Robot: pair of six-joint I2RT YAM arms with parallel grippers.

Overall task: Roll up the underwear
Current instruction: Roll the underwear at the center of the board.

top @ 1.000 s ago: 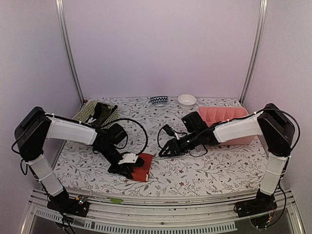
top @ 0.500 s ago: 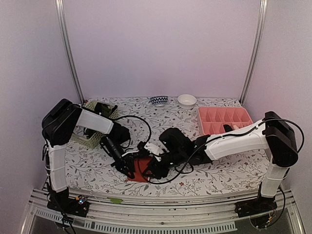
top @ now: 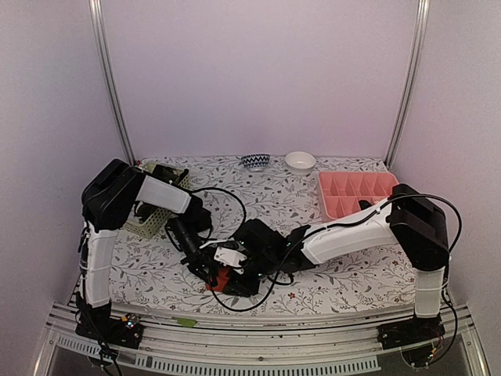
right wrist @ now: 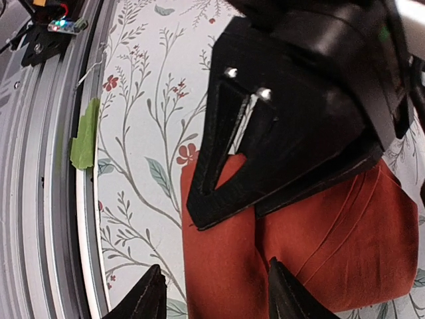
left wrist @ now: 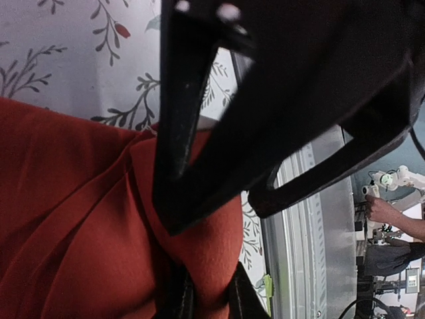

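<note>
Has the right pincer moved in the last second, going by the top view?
Yes. Against the pink tray, the right pincer has swung left and toward the near edge, away from the tray, and now sits over the red-orange underwear.

No text, label or number can be read anywhere

Right end effector (right wrist: 218,296) tips spread above red-orange underwear (right wrist: 332,246); left end effector (right wrist: 226,206) pinching fold of it.

red-orange underwear (left wrist: 80,219): cut by left wrist view's edges; mostly covered in top view.
left gripper (left wrist: 207,299): fingers cropped at bottom edge.
basket (top: 145,225) contents: partly hidden by left arm in top view.
</note>
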